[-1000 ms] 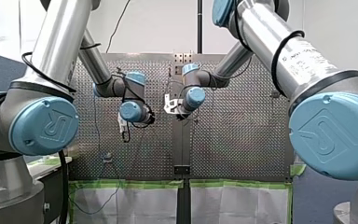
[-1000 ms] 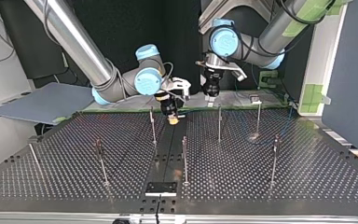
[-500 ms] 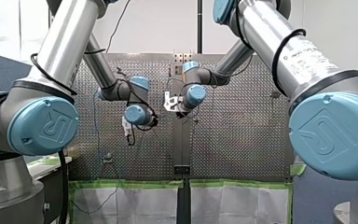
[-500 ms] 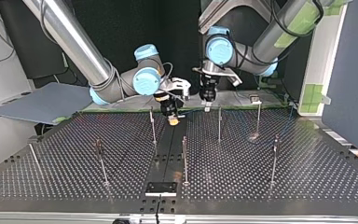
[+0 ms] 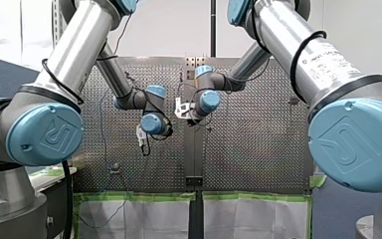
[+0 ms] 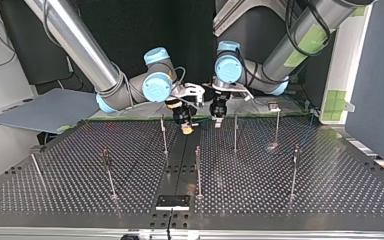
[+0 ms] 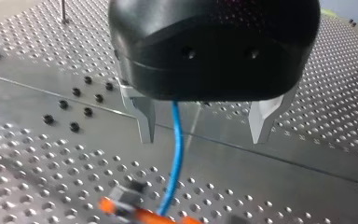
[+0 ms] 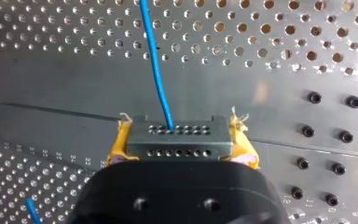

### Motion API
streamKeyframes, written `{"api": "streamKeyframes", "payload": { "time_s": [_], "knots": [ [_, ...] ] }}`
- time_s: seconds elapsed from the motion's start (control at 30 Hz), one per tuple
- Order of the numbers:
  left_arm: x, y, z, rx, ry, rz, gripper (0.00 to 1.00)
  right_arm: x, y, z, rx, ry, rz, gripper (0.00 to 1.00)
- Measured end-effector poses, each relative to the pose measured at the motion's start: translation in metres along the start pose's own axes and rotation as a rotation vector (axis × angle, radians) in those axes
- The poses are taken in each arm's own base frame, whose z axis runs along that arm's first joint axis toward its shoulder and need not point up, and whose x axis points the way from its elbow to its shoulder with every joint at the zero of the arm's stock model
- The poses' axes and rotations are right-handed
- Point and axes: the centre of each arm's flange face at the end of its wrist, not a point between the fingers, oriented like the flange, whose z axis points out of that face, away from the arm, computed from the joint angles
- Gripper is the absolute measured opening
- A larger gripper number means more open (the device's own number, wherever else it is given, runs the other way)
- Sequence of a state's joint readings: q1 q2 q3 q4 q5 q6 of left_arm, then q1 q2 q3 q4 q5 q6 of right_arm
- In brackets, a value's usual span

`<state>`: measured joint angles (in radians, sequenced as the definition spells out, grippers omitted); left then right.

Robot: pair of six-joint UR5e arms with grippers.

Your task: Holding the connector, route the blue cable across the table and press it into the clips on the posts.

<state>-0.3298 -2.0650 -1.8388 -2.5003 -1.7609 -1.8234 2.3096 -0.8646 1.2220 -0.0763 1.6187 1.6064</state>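
Note:
My right gripper (image 8: 179, 142) is shut on the dark multi-hole connector (image 8: 177, 135), with a yellow pad at each side of it. The blue cable (image 8: 154, 60) leaves the connector and runs ahead over the perforated table. My left gripper (image 7: 203, 137) is open just above the plate, and the blue cable (image 7: 176, 154) passes between its metal fingers without touching them, down to the orange-padded gripper ahead. In the top view my right gripper (image 6: 185, 128) and my left gripper (image 6: 217, 121) hang close together at the table's far edge, near the middle seam.
Several thin posts stand on the plate, among them one (image 6: 164, 135) beside my right gripper, one (image 6: 235, 132) beside my left, and one (image 6: 198, 170) nearer the camera. A black plate (image 6: 172, 201) lies at the top view's near edge.
My left arm has swung toward my right gripper, rightward in the front view and leftward in the top view. My right arm has stayed still with the connector.

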Motion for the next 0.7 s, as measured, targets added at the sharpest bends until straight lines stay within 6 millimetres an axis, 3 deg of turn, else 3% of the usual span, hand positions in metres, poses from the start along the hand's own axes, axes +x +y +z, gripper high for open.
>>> {"api": "streamKeyframes", "payload": {
  "time_s": [0.1, 0.13, 0.17, 0.2, 0.27, 0.3, 0.33, 0.37, 0.43, 0.47, 0.7],
  "knots": [
    [-0.0009, -0.0030, 0.0076, -0.001, 0.003, 0.002, 1.00, 0.0002, 0.0000, 0.0001, 0.000, 0.001, 0.000, 0.00],
    [-0.0021, -0.0044, 0.0096, -0.002, 0.001, 0.003, 0.93, 0.0002, 0.0000, 0.0002, 0.000, 0.001, 0.000, 0.00],
    [-0.0028, -0.0054, 0.0107, -0.002, 0.000, 0.003, 0.73, 0.0003, 0.0000, 0.0002, 0.000, 0.002, 0.000, 0.00],
    [-0.0033, -0.0063, 0.0113, -0.002, -0.001, 0.003, 0.73, 0.0003, 0.0000, 0.0002, 0.000, 0.002, 0.000, 0.00],
    [-0.0039, -0.0076, 0.0120, -0.004, -0.004, 0.003, 0.45, 0.0003, 0.0000, 0.0002, 0.000, 0.002, 0.000, 0.00],
    [-0.0041, -0.0079, 0.0121, -0.006, -0.005, 0.004, 0.45, 0.0003, 0.0002, 0.0003, 0.000, 0.002, 0.000, 0.00],
    [-0.0044, -0.0084, 0.0122, -0.008, -0.008, 0.004, 0.30, 0.0003, 0.0003, 0.0003, -0.001, 0.002, 0.000, 0.00],
    [-0.0046, -0.0088, 0.0121, -0.009, -0.010, 0.005, 0.25, 0.0003, 0.0002, 0.0003, -0.001, 0.002, 0.000, 0.00],
    [-0.0047, -0.0095, 0.0121, -0.011, -0.014, 0.003, 0.25, 0.0004, 0.0004, 0.0004, -0.001, 0.003, 0.000, 0.00],
    [-0.0048, -0.0097, 0.0121, -0.011, -0.016, 0.002, 0.00, 0.0004, 0.0006, 0.0005, -0.001, 0.003, 0.000, 0.00],
    [-0.0053, -0.0101, 0.0120, -0.013, -0.018, -0.005, 0.00, 0.0006, 0.0020, 0.0008, -0.003, 0.004, 0.001, 0.00]
  ]
}}
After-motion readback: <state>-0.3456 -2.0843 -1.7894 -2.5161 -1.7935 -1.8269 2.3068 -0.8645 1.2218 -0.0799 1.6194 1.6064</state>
